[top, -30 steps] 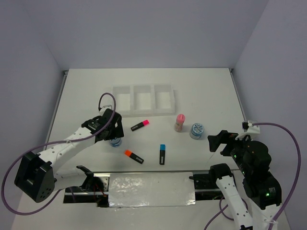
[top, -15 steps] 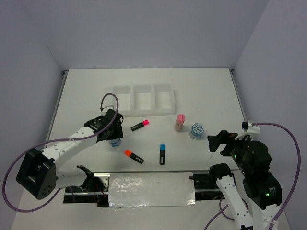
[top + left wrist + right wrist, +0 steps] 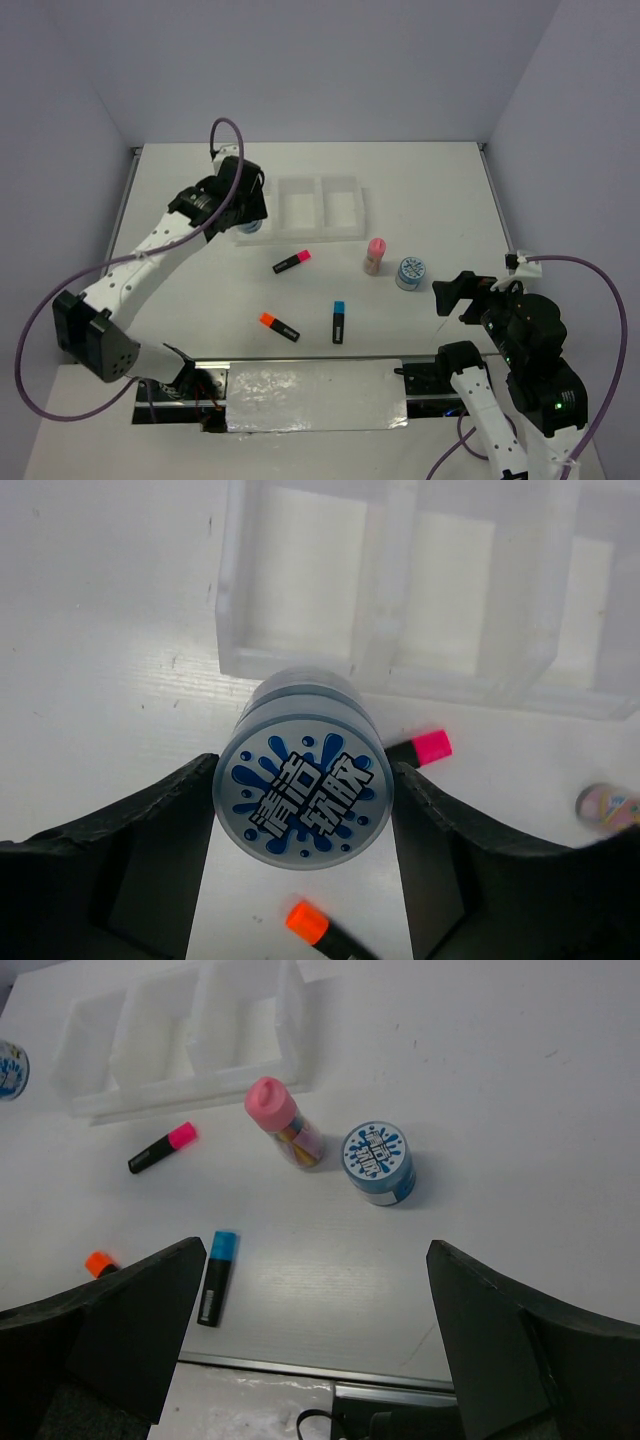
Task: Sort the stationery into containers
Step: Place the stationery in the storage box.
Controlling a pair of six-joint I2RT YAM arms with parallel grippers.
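Note:
My left gripper (image 3: 303, 770) is shut on a round blue-and-white tub (image 3: 303, 782), held in the air above the table just in front of the white three-compartment tray (image 3: 400, 590). In the top view the left gripper (image 3: 247, 212) covers the tray's (image 3: 340, 186) left end. On the table lie a pink-capped marker (image 3: 292, 262), an orange-capped marker (image 3: 279, 326) and a blue-capped marker (image 3: 339, 321). A tan pink-capped cylinder (image 3: 375, 255) and a second tub (image 3: 410, 271) stand to the right. My right gripper (image 3: 315, 1255) hangs open near the front edge, short of the second tub (image 3: 378, 1162).
A metal strip (image 3: 315, 395) runs along the table's near edge between the arm bases. White walls close in the table at the left, back and right. The tray's middle and right compartments (image 3: 235, 1015) hold nothing.
The left gripper closed on the tub near the front left, lifted it and carried it back to the tray's left end. The right arm has not moved.

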